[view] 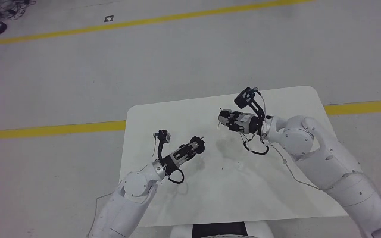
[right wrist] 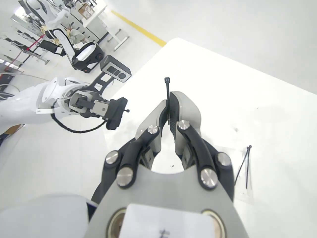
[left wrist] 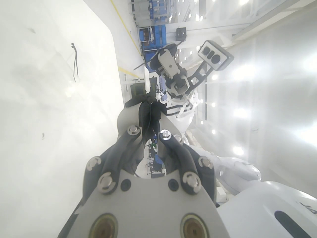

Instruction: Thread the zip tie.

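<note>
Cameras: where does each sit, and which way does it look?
Top view: above the arms, looking down on the table; left tool and right tool show.
Left wrist view: on that wrist, looking past its tool at the right tool.
Right wrist view: on that wrist, looking past its tool, shut on a zip tie.
Shared: both wrist views show spare zip ties.

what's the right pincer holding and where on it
The right pincer holds a black zip tie, pinched on its strap a little below the head, which sticks out past the fingertips.
</note>
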Tool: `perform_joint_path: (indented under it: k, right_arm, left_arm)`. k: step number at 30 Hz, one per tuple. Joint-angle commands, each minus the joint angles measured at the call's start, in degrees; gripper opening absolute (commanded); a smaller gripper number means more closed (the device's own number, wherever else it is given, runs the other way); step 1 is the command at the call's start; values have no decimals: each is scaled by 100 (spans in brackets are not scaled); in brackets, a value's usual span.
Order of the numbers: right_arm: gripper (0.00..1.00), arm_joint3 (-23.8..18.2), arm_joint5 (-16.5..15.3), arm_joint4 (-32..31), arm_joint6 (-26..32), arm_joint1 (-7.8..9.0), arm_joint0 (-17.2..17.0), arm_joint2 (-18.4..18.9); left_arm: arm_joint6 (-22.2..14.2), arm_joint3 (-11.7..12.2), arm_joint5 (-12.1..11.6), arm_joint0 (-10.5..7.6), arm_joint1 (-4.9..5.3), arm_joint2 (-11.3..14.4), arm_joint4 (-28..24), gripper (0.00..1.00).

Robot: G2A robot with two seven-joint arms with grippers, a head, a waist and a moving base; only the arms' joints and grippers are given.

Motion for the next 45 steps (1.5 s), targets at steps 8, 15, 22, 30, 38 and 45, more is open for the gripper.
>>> perform_joint_path:
  k: [8, 15, 22, 30, 38, 45]
  right_arm:
    - [0, -1, 0, -64, -89, 13, -47, -1]
    - [0, -217, 0, 93, -751, -22, -333, -38]
    - [0, -475, 30, -131, -1944, -50, -931, 16]
    - [0, -665, 0, -236, -2323, -27, -1189, -78]
    - [0, -820, 0, -130, -2445, 251, -1087, -338]
    - [0, -888, 0, -112, -2584, 525, -724, -726]
  left_arm:
    - [136, -9, -17, -34, -12, 29, 70, 0]
    - [325, -17, -9, 19, -30, 78, -16, 0]
    - [677, -78, -17, 160, -70, 176, -45, 0]
    - [560, -75, -17, 208, -101, 169, -418, 0]
    - [-288, 20, 137, 230, -19, -203, -1143, 0]
    - [-1587, 28, 819, 153, 104, -522, -1555, 0]
